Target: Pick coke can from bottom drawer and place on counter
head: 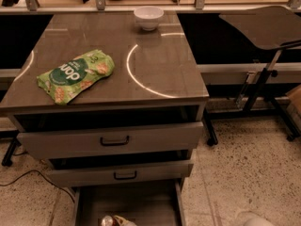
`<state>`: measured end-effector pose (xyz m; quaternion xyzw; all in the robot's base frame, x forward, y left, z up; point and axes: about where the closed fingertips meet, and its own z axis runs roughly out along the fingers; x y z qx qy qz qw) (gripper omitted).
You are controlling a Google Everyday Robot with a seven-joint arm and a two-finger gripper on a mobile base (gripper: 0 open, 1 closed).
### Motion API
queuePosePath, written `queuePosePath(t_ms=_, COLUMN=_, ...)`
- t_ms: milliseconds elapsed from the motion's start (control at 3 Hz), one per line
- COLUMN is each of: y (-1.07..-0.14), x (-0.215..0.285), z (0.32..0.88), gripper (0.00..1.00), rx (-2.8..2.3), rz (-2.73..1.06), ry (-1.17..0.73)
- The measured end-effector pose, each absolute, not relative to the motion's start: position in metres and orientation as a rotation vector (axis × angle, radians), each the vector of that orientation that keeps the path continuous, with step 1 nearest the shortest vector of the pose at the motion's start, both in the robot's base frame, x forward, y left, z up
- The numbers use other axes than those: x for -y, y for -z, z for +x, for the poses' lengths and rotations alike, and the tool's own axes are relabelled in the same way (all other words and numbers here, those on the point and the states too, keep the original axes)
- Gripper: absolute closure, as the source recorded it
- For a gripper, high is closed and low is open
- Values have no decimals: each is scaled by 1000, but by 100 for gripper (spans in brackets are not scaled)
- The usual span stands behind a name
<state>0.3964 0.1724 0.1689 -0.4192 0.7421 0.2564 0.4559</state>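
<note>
Small red silver-topped coke can (106,221) sits in open grey bottom drawer (141,201), pale gripper (123,221) just beside it; grip state: cannot tell

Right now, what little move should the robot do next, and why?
Probably lift the small red coke can out of the drawer: the gripper has just closed at the can, low in the open grey bottom drawer, and the can isn't on the grey-brown counter yet.
</note>
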Motion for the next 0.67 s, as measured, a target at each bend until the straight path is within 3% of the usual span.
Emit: queuePosePath(t_ms=667, y=-241, x=-109, z=414, gripper=100, rx=-1807, rz=-1115, ry=-607)
